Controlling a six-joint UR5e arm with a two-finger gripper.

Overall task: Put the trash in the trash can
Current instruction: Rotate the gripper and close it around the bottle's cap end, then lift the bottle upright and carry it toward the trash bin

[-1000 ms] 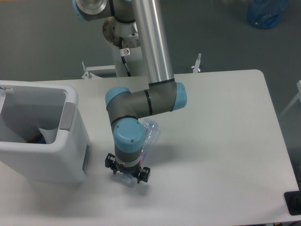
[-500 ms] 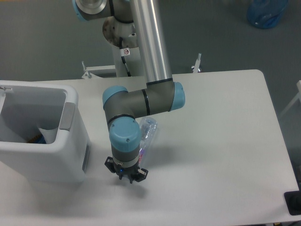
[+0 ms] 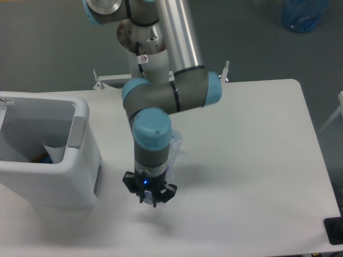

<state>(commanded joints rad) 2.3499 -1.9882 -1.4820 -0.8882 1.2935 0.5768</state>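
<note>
While gripper (image 3: 149,196) hangs over table (image 3: 252,160), finger state: closed. Bottle (image 3: 174,145) sits behind wrist. Advice: lift high, clear bin (image 3: 80,176) rim.

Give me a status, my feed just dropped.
Pincer low over the table, closed. Plastic bottle mostly hidden behind the wrist, not in the trash can. Nothing between pincer and can.

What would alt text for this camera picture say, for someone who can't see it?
A robot arm reaches down over a white table, its gripper low near the table's front edge. A clear plastic bottle shows partly behind the arm, and a white trash can stands to the left.
</note>
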